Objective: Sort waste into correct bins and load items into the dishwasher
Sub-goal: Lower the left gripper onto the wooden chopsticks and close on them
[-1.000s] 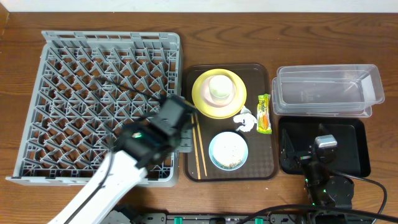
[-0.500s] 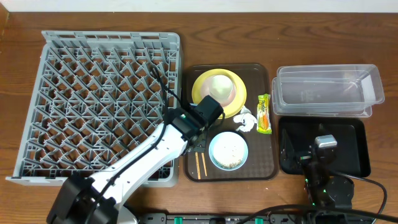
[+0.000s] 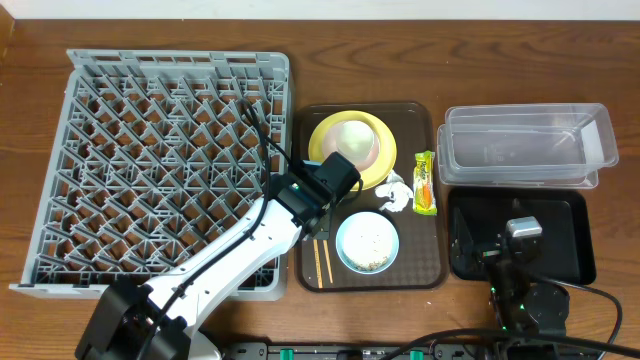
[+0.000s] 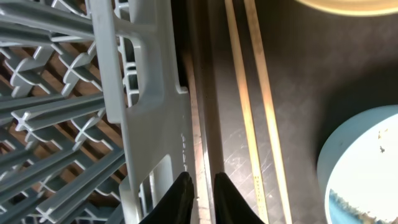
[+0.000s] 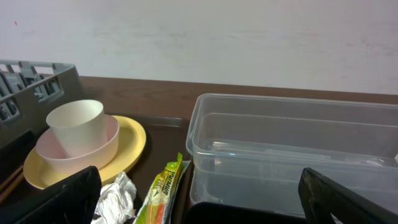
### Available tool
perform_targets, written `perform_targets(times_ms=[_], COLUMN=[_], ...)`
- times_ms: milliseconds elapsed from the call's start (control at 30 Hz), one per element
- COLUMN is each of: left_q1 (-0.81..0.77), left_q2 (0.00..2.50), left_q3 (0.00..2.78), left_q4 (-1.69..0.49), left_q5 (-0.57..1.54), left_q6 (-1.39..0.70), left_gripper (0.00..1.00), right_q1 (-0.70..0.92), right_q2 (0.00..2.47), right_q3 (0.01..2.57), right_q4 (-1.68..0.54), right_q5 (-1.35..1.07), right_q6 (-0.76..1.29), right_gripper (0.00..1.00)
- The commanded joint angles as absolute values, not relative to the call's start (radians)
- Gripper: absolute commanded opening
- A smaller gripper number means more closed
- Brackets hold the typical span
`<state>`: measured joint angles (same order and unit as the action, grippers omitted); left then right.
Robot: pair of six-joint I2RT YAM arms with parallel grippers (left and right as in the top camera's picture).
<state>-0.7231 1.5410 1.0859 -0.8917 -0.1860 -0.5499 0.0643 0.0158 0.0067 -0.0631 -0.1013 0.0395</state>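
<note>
Item under examination: the pair of chopsticks [image 4: 244, 115], lying side by side and flat on the brown serving tray [image 3: 410, 265], close to its left edge, between the rim on the dish rack [image 3: 150, 150] side and the light blue bowl [image 3: 367, 243]. Their long axis runs along that rim, from the yellow plate [image 3: 322, 140] end toward the front of the table, near parallel to the rack's right wall. The left gripper [image 4: 199, 186] stands over the tray's left rim, just beside the sticks and not on them. In the wrist view both sticks lie off to the bowl side of the fingertips, with no contact seen. The fingers are drawn almost together with only a slit between, and nothing is caught in it. Their closing line runs across the sticks' length, which judged from here suits a pinch. The coming move therefore turns on one offset — a short shift sideways toward the bowl, with the fingers parted first, so that they straddle the pair. The left arm is plainly the nearer. The right gripper [image 5: 199, 180] sits spread wide and empty over the black tray [image 3: 570, 255], well apart from the sticks. Risk noted — the rim and the rack wall crowd the near finger.
</note>
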Motion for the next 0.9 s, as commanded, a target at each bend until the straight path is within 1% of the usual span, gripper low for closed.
perform_targets(times_ms=[0,133,300,400,467,733,867], left_q1=[-0.725,-0.725,-0.725,-0.725,-0.725,-0.726,-0.726], left_q2=[1.538,1.538,1.539,1.546,1.553,1.628,1.67], left_q3=[1.068,1.04,1.029,1.028,1.027,1.016,1.016], left_q4=[-0.87,-0.823,-0.77,-0.753,-0.75,-0.742,-0.702], left_q5=[-0.21,-0.184,-0.068,-0.063,-0.063,-0.05,0.077], left_q6=[-0.564,-0.564,-0.563,-0.564,-0.563,-0.597,-0.572], left_gripper=[0.11,0.11,0.11,0.11,0.08,0.08,0.08], right_q1=[0.073,0.073,0.073,0.073,0.073,0.073,0.073], right_q2=[0.014,0.014,0.014,0.014,0.014,0.014,0.014], right_q3=[0.006,0.006,0.006,0.006,0.006,0.006,0.006], right_q4=[-0.067,-0.067,-0.067,-0.067,-0.067,-0.067,-0.067], right_q5=[-0.106,-0.105,-0.105,-0.105,-0.105,-0.105,-0.105], right_q6=[0.028,0.028,0.028,0.028,0.028,0.028,0.028], right_gripper=[0.99,0.99,0.99,0.99,0.99,0.99,0.99])
